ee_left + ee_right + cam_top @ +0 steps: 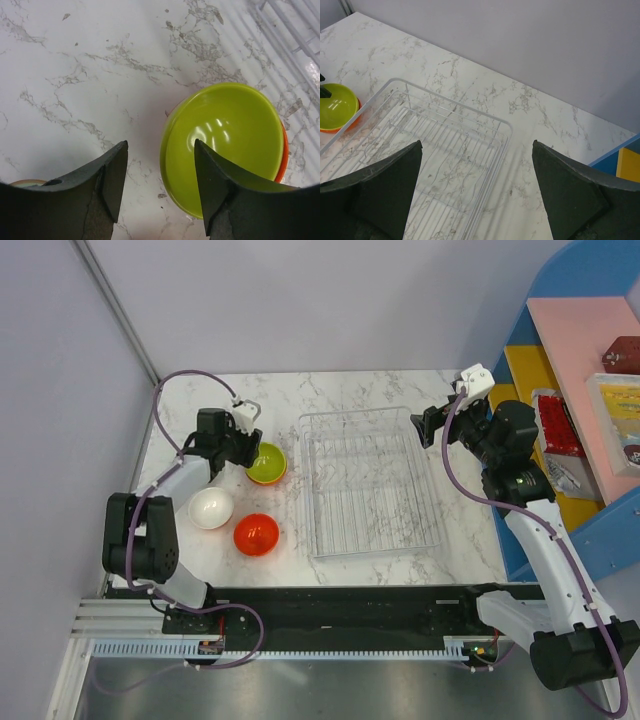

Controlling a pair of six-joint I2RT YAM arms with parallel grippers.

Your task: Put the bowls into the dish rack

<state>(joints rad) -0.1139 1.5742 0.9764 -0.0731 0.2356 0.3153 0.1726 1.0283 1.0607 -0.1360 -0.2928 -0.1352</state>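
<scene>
Nearest the bases, the red-orange bowl (pixel 256 534) and the white bowl (pixel 211 508) sit on the marble table (pixel 330 390) left of the dish rack (pixel 372 480); beyond them the left gripper (pixel 160 150), jaws spread, straddles the lime-green bowl's (pixel 230 130) rim (not clamped on it); the right gripper (pixel 477 145) hangs wide open, holding nothing, over the rack's far right corner.
</scene>
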